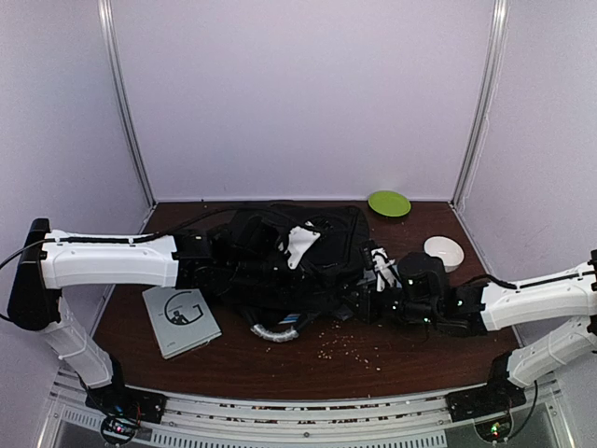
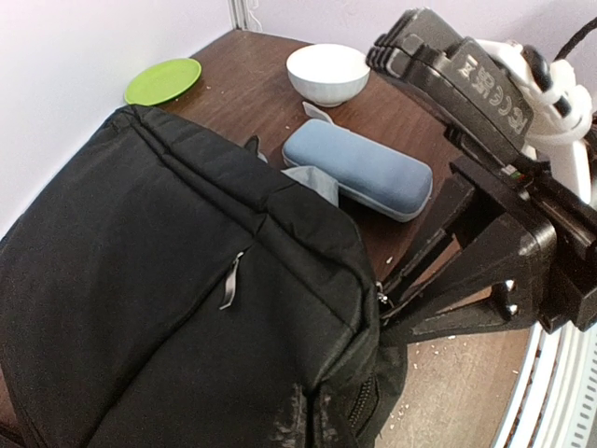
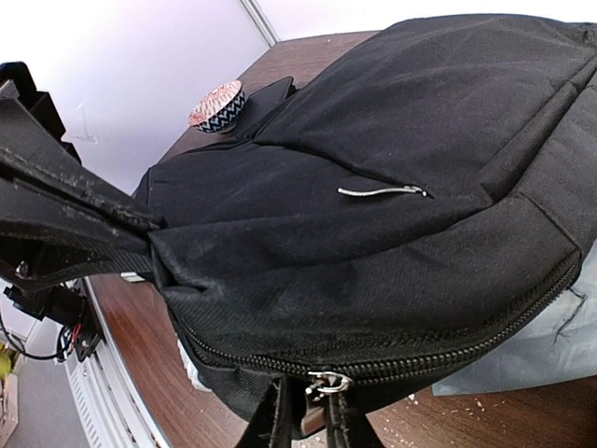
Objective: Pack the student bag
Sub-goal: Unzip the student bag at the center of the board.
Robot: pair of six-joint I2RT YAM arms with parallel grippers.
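Brown tabletop (image 1: 280, 359), lilac walls, and I've got the student bag (image 1: 326, 233) sitting mid-table between both arms. My left gripper (image 3: 149, 241) has its fingers pressed together on a fold of the bag's corner fabric. On the right gripper (image 2: 384, 313), the fingers are still part open around the silver zip pull (image 3: 326, 381) at the bag's edge. A blue case (image 2: 359, 170) lies just beside the bag, near a white bowl (image 2: 326, 73).
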